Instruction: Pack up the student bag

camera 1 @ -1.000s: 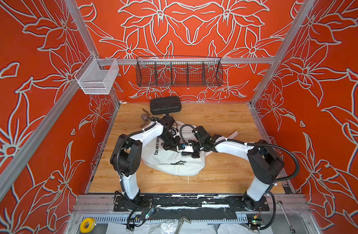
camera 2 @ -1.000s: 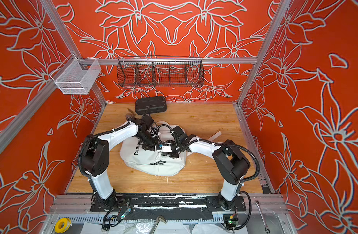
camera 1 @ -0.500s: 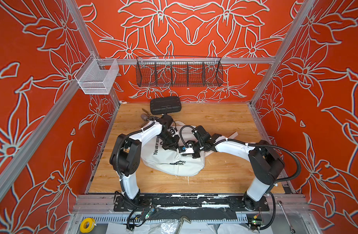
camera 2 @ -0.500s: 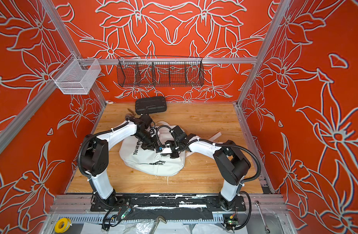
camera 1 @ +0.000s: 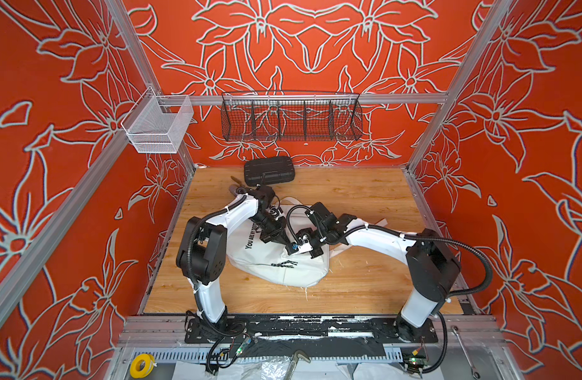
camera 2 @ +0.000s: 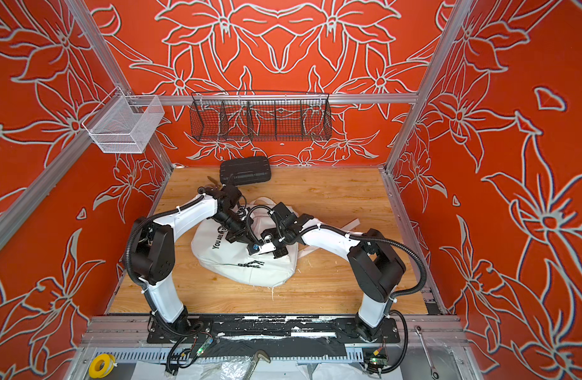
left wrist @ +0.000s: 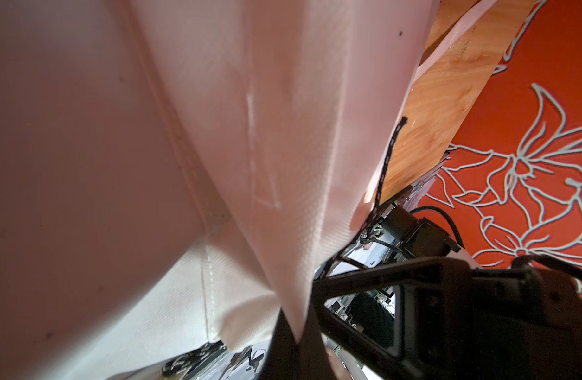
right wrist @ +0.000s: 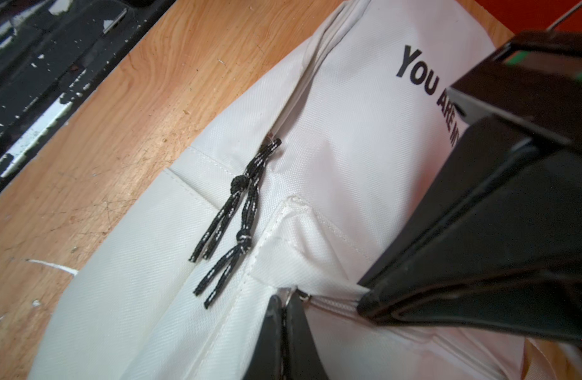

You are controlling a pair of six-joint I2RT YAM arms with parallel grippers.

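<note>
Your student bag point(camera 1: 283, 269) lies mid-bench point(camera 1: 365, 197), print up, just on the near side of the black case point(camera 1: 269, 170). Your left pincer point(left wrist: 296, 332) is clamped on a fold of its white cloth. Your right pincer point(right wrist: 284, 306), slightly parted a second ago, has now closed tight on the zip point(right wrist: 304, 297), just beside the left. The bag has hardly moved.

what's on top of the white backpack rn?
Both grippers: left gripper pinches a fold of the student bag; right gripper shut at its zip line. Two cord pulls lie loose on it. Fabric beneath them is hidden.
</note>
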